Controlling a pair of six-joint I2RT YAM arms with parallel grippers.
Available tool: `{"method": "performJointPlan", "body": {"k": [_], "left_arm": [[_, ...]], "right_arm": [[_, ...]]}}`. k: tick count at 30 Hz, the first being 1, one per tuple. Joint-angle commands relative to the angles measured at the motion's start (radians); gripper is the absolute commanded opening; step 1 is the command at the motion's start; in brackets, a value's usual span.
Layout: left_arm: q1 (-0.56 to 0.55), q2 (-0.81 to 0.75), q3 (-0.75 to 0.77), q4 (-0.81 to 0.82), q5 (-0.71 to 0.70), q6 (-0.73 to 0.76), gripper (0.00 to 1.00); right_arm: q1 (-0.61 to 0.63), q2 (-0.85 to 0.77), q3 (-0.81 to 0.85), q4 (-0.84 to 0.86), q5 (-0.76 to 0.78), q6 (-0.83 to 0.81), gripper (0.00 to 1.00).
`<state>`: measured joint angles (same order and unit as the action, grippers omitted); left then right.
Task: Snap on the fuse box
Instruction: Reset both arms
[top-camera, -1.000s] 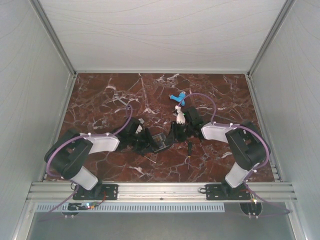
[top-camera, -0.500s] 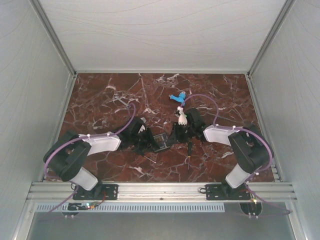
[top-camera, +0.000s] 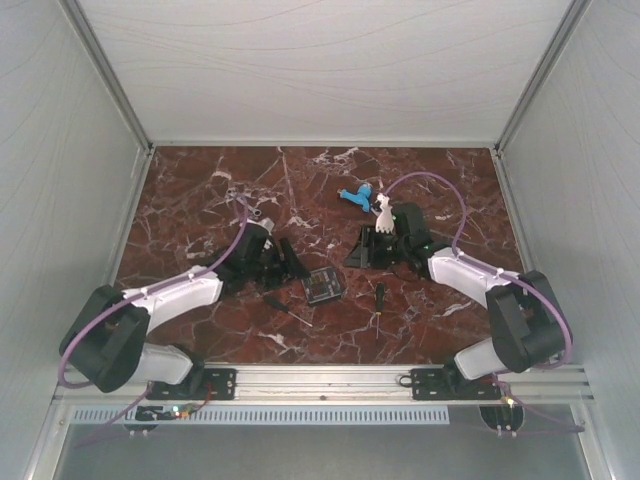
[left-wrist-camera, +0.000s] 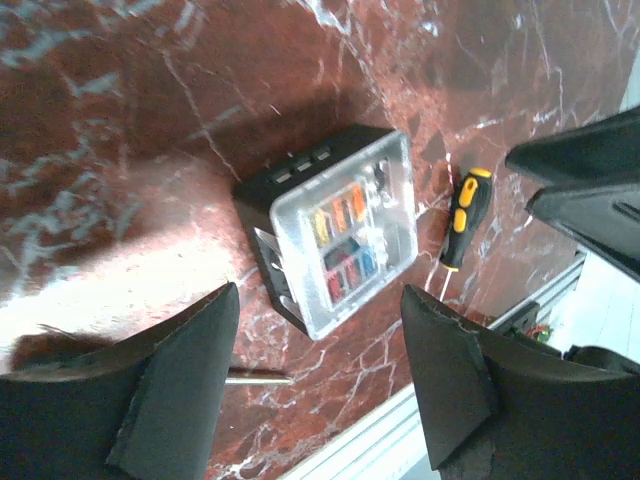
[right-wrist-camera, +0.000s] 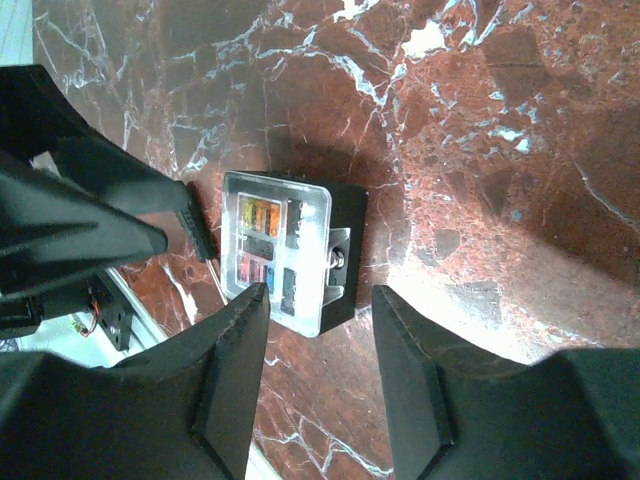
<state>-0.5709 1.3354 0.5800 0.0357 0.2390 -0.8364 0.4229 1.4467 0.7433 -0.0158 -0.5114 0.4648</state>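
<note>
**Fuse box on the marble, lid laid over it, both claws spread and clear**

Fuse box (top-camera: 322, 286) is seen lying flat on the red-brown marble table (top-camera: 200, 200), near the middle and towards the near edge, between the two arms; its black square tray is covered by the clear lid (left-wrist-camera: 345, 238), which is seated squarely over the tray's top; whether the lid is clicked fully home cannot be told. Through the lid, short rows of small fuses are seen inside the tray: orange and yellow ones in one row, red and blue ones beside them; a bright metal clip is shown on one side wall of the tray.

The left gripper (top-camera: 283, 262) is held just to the left of the box, with its jaws spread wide and nothing between them; no contact with the box is seen. The right gripper (top-camera: 365, 250) is held to the right of the box and farther back, likewise spread and touching nothing.

A screwdriver (left-wrist-camera: 460, 215) with a black and yellow handle is laid on the table to the right of the box; a second, thinner one (top-camera: 290, 310) is laid near the box's left corner, towards the near edge. A blue plastic piece (top-camera: 355, 195) is seen farther back, well apart from the box.
</note>
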Motion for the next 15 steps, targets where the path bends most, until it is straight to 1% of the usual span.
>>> {"method": "performJointPlan", "body": {"k": [1,5,7,9,10,13,14,15], "left_arm": [[0.044,-0.006,0.014,0.020,0.000,0.040,0.69],[0.133,-0.078,-0.032,0.041,-0.049,0.064,0.84],[0.185,-0.112,-0.043,0.050,-0.116,0.084,0.91],[0.247,-0.143,-0.048,0.061,-0.198,0.112,0.97],[0.278,-0.154,-0.048,0.066,-0.241,0.127,0.99],[0.386,-0.193,-0.056,0.080,-0.338,0.141,0.99],[0.414,-0.208,-0.072,0.099,-0.383,0.134,0.99],[0.437,-0.223,-0.095,0.128,-0.441,0.131,0.99]], "right_arm": [[-0.020,-0.011,0.011,-0.032,0.056,-0.035,0.45],[-0.118,-0.118,-0.033,-0.035,0.230,-0.055,0.55],[-0.165,-0.175,-0.054,-0.023,0.352,-0.062,0.65],[-0.193,-0.227,-0.077,0.000,0.492,-0.072,0.72],[-0.204,-0.260,-0.088,0.014,0.569,-0.077,0.75],[-0.216,-0.317,-0.133,0.077,0.824,-0.105,0.86],[-0.223,-0.326,-0.159,0.115,0.896,-0.106,0.89],[-0.234,-0.331,-0.187,0.174,0.955,-0.115,0.90]]}}
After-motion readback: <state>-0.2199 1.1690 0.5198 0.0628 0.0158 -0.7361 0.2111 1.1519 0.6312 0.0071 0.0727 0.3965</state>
